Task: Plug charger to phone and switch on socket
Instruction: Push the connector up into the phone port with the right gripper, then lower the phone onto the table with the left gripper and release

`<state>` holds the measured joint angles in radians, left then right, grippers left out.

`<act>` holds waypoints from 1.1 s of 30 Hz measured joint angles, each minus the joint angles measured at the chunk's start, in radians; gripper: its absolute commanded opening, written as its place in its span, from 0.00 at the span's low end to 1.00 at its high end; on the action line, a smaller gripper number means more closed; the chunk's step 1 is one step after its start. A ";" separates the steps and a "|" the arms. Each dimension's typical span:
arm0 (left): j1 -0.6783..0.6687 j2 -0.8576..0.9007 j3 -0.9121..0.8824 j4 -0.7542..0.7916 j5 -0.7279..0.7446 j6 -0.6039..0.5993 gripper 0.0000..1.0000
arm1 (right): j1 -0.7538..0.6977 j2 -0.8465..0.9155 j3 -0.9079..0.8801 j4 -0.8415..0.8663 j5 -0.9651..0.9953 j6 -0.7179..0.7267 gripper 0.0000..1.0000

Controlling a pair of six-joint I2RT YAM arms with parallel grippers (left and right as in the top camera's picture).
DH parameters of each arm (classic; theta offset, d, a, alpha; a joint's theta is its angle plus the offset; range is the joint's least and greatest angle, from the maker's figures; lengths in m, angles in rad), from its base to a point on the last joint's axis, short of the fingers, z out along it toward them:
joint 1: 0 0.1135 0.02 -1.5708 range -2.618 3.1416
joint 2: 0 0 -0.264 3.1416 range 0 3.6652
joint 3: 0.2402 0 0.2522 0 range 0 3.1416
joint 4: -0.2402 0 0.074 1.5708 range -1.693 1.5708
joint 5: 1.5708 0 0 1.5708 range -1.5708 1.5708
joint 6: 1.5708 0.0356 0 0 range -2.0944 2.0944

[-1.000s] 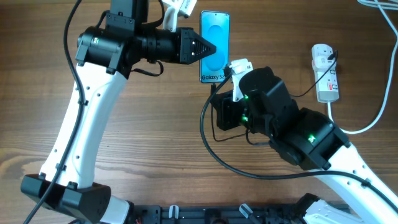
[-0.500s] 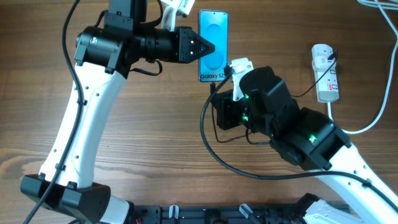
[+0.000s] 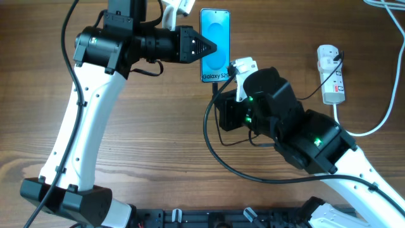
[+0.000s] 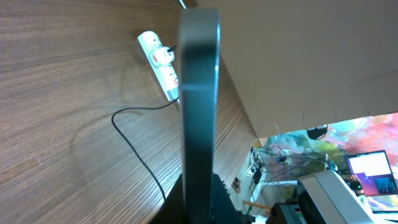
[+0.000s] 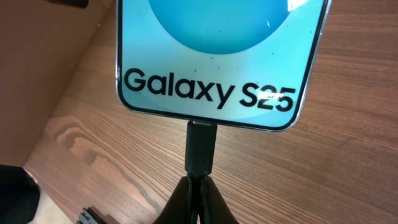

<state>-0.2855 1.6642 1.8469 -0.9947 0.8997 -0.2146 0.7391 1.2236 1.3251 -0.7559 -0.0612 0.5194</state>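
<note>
Right fingers (image 5: 181, 202) pinch charger (image 5: 200, 146) at phone (image 5: 211, 50) bottom edge; left fingers (image 3: 201, 47) clamp side

White arm links (image 3: 79, 133) carry black joint housings (image 3: 104, 47), looping black cables (image 3: 218, 155) and green indicator lights (image 3: 316, 140).

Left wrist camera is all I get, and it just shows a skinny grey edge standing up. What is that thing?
Observer: That is the flat smartphone seen edge-on; its teal-green screen has black lettering reading Galaxy S25.
Operator: Is the wire in it?
Observer: The thin black charger cable's plug meets the middle of the phone's bottom edge; how deep it sits, I cannot tell.
Operator: Who holds the plug?
Observer: The right gripper, shut on it just below the phone.
</note>
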 measured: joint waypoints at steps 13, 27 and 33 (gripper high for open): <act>-0.009 0.000 0.000 -0.061 -0.031 -0.010 0.04 | -0.008 -0.007 0.035 0.019 0.055 0.002 0.61; -0.021 0.185 0.000 -0.232 -0.243 -0.024 0.04 | -0.011 -0.070 0.039 -0.254 0.036 0.023 1.00; -0.040 0.389 0.000 -0.175 -0.330 -0.024 0.04 | -0.011 -0.070 0.039 -0.337 0.036 0.031 1.00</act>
<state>-0.3256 2.0533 1.8465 -1.1694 0.5697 -0.2390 0.7277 1.1534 1.3643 -1.0927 -0.0250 0.5503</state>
